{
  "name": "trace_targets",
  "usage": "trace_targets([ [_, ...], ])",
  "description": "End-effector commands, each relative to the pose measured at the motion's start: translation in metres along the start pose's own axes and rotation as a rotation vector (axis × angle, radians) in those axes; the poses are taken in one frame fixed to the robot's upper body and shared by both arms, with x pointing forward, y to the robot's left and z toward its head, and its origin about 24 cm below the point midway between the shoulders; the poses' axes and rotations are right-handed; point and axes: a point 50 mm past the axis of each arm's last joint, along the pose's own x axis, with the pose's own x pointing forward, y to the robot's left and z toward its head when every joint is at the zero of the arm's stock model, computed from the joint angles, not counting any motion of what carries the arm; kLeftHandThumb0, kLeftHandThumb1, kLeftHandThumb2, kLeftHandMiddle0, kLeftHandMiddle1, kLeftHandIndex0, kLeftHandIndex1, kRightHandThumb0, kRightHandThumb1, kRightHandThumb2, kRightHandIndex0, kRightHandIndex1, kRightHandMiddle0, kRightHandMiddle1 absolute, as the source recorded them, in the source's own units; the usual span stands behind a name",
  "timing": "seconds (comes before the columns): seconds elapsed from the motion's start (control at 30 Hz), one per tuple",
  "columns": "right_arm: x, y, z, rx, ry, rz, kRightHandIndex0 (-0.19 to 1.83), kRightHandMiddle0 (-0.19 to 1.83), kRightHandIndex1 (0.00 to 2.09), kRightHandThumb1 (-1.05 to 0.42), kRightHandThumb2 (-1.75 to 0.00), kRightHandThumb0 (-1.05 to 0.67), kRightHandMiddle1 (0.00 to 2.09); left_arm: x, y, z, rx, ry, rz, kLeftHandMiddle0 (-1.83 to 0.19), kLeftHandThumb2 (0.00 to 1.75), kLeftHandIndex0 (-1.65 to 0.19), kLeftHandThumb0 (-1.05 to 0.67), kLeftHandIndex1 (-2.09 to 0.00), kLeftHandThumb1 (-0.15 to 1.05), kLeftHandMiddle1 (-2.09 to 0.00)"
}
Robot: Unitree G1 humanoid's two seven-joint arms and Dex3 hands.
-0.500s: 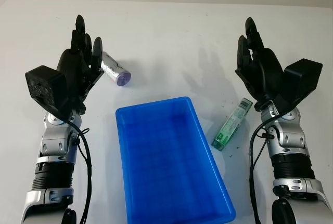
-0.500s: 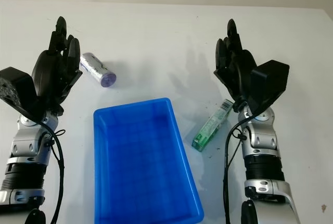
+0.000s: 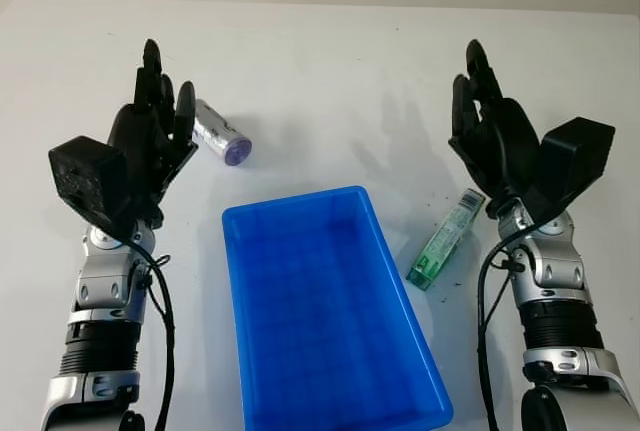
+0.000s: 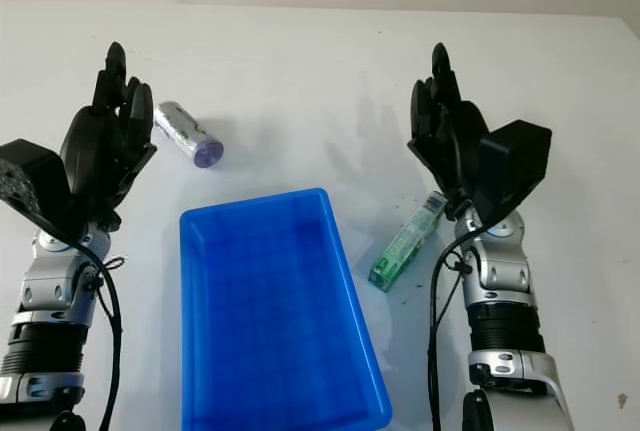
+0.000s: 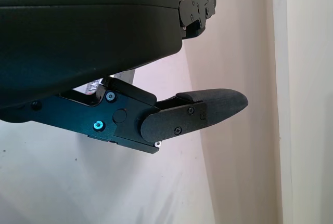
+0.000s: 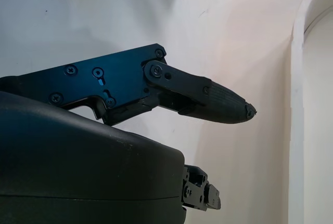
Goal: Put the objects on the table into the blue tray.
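— Left eye view first: how far along is the job?

— Nothing is done yet, as far as I can judge. The blue tray (image 3: 330, 311) holds nothing, and both objects lie on the white tabletop (image 3: 330, 81).

— Which objects?

— A small silver cylinder with a purple end (image 3: 221, 133), lying on its side just beside the fingers (image 3: 160, 101) of the left hand (image 3: 150, 141), on their tray-facing side. And a clear green flat pack (image 3: 446, 239), lying just below the heel of the right hand (image 3: 495, 136), between that arm and the tray.

— Is either hand gripping anything?

— No. Both hands are open, raised above the tabletop with fingers extended and pointing away from the robot, pinching nothing.

— So what is left?

— Everything: both the cylinder and the green pack must go into the tray.
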Motion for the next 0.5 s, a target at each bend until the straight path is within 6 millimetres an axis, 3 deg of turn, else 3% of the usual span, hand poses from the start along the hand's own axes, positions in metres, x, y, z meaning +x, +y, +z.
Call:
trace_targets([
  [0.0, 0.000, -0.007, 0.018, -0.024, -0.054, 0.009, -0.19, -0.19, 0.00, -1.05, -0.65, -0.68, 0.00, 0.003, -0.001, 0.003, 0.005, -0.013, -0.003, 0.19, 0.63, 0.19, -0.65, 0.00, 1.05, 0.00],
  [0.17, -0.007, -0.019, 0.055, -0.216, -0.139, 0.090, -0.16, -0.14, 0.02, -1.05, -0.43, -0.65, 0.03, 0.003, 0.000, 0.004, 0.001, -0.018, -0.003, 0.19, 0.62, 0.19, -0.66, 0.00, 1.05, 0.00],
  [0.3, -0.022, -0.028, 0.095, -0.446, -0.131, 0.229, 0.08, 0.10, 0.14, -0.95, -0.08, -0.51, 0.16, 0.001, -0.002, 0.004, -0.013, -0.016, -0.010, 0.19, 0.61, 0.19, -0.67, 0.00, 1.05, 0.00],
  [0.4, -0.035, -0.027, 0.115, -0.633, -0.131, 0.291, 0.21, 0.23, 0.17, -0.86, -0.04, -0.44, 0.19, 0.001, -0.003, 0.003, -0.013, -0.015, -0.016, 0.19, 0.62, 0.19, -0.65, 0.00, 1.05, 0.00],
  [0.47, -0.047, -0.023, 0.130, -0.870, -0.153, 0.350, 0.33, 0.36, 0.16, -0.79, -0.04, -0.41, 0.14, 0.001, -0.004, 0.003, -0.016, -0.015, -0.019, 0.19, 0.62, 0.19, -0.64, 0.00, 1.05, 0.00],
])
